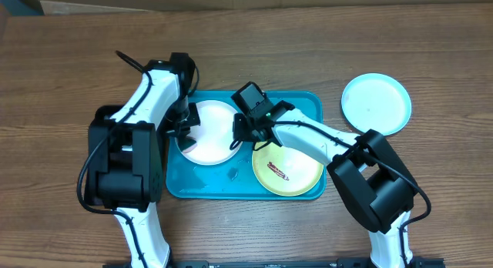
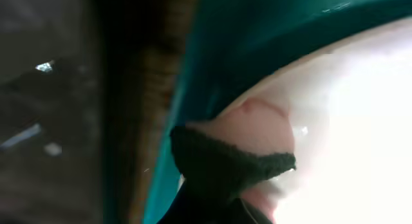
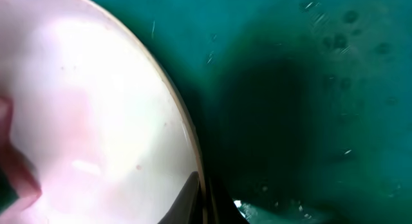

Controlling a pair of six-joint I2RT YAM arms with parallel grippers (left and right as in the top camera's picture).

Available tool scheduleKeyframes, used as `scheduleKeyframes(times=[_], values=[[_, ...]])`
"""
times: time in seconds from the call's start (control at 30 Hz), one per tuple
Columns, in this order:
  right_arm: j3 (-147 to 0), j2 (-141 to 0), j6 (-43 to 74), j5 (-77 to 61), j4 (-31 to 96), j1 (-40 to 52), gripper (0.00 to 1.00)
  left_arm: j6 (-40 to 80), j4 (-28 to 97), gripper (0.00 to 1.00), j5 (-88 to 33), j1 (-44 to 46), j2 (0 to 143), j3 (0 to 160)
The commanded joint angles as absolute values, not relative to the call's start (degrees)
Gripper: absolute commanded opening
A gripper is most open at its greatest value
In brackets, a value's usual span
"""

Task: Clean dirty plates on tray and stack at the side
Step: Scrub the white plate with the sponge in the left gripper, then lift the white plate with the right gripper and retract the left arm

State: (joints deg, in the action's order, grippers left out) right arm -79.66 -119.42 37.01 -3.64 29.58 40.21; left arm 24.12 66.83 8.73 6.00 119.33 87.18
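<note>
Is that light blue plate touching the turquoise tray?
Apart. The overhead view shows a strip of bare wooden table between the light blue plate and the tray, at its near rim.

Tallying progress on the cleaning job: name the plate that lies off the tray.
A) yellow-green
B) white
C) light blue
C: the light blue plate lies on the table to the right of the tray, while the white plate and the yellow-green plate sit in it.

The left arm (image 1: 150,95) and right arm (image 1: 312,137) crowd over the white plate (image 1: 209,145) on the tray (image 1: 306,106), while the table (image 1: 269,45) behind them and around the light blue plate (image 1: 376,104) lies open.
</note>
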Motion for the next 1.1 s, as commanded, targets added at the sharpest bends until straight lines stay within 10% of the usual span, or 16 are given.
scheduleKeyframes(times=[0.0,0.67,1.07], values=[[-79.09,-119.77,35.55,-0.03,31.03,39.16,0.04,25.80,70.22,0.04,18.48,3.53,119.57,92.51],[-79.66,-102.76,20.91,0.16,37.45,39.77,0.04,36.42,91.29,0.04,12.97,-11.79,98.56,107.42],[-80.82,-90.70,-3.31,45.93,38.35,50.68,0.04,36.42,93.36,0.04,10.35,-17.98,98.37,103.13]])
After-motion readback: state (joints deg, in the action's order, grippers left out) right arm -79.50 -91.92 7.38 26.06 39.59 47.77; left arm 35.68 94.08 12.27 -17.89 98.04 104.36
